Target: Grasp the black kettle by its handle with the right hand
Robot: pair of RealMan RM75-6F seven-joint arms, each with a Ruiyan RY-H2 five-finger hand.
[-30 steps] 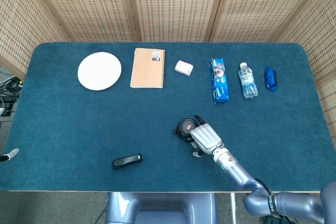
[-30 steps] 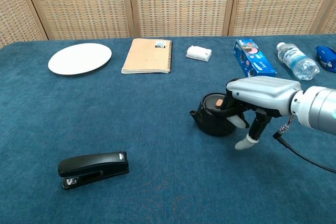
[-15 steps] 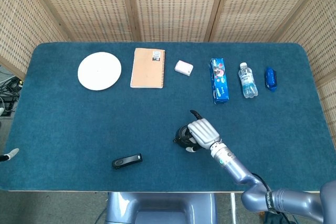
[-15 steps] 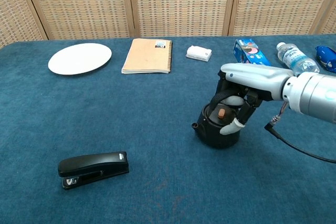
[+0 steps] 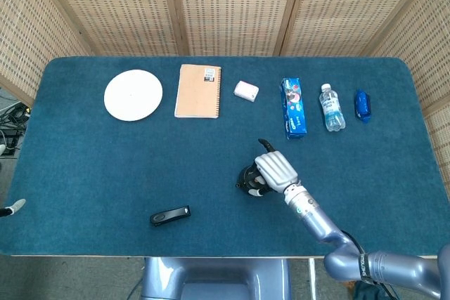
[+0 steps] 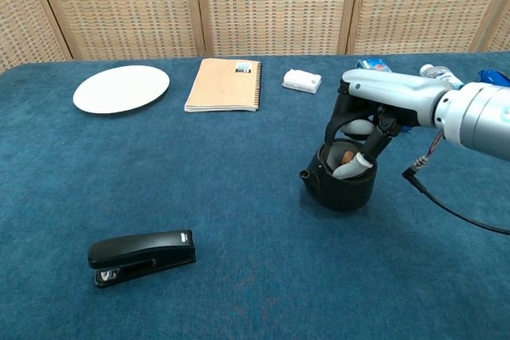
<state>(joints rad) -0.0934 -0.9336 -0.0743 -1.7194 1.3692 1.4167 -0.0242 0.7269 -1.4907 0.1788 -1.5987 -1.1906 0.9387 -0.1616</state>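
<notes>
Where the table (image 6: 239,292) comes nearest the robot, a black stapler (image 6: 142,255) stands on its base well to the kettle's left and a little nearer than it, apart from everything else and playing no part in the task. The black kettle (image 6: 344,187) itself sits past that, near the middle of the table, its short spout pointing left, away from the arm. The right hand (image 6: 374,114) comes in over it from the right, palm down and fingers curled around the arched handle above the lid, which is the hold the task asks for; from the chest view the kettle looks as if it hangs from the fingers just above the cloth, though I cannot tell for sure that its base has left the surface. Gripping from above suits a top handle and keeps the body level, so the grasp step looks done or all but done. Of the left hand, only the fingertips show, at the left edge of the head view. Farther back than the kettle, a row of things runs along the far side of the table: a white plate (image 5: 133,95) far to the kettle's left, a tan spiral notebook (image 5: 197,91) beside it, a small white box (image 5: 246,90) almost straight behind the kettle, then a blue packet (image 5: 293,108), a water bottle (image 5: 331,107) and a small blue pouch (image 5: 362,105) off to its right.
</notes>
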